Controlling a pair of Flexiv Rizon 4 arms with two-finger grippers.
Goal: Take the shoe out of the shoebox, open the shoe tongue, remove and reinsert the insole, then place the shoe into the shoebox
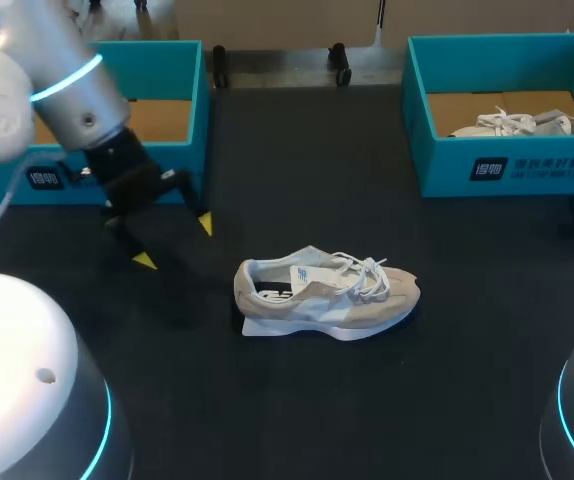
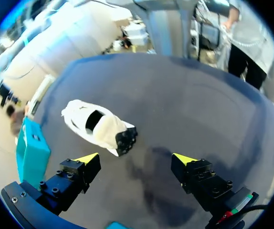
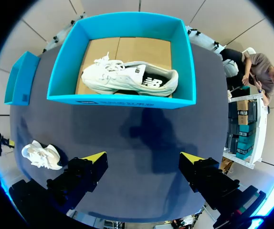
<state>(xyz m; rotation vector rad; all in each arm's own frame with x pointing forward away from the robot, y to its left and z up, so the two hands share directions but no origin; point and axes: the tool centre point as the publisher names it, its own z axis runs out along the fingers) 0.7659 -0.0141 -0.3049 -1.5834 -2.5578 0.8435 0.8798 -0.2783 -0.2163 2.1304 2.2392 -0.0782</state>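
Note:
A beige and white shoe (image 1: 325,294) lies on its sole in the middle of the dark table, toe pointing right, laces loose. My left gripper (image 1: 175,243) hangs open to the shoe's left, apart from it; in the left wrist view the shoe (image 2: 99,126) lies ahead of the open left gripper (image 2: 135,159), nothing between the fingers. A second white shoe (image 3: 129,78) rests inside the teal shoebox (image 3: 122,100) at the back right (image 1: 502,170). My right gripper (image 3: 142,156) is open above the table in front of that box, holding nothing.
Another teal box (image 1: 167,70) with a cardboard floor stands at the back left, just behind my left arm. Dark table surface stretches between the two boxes and in front of the shoe.

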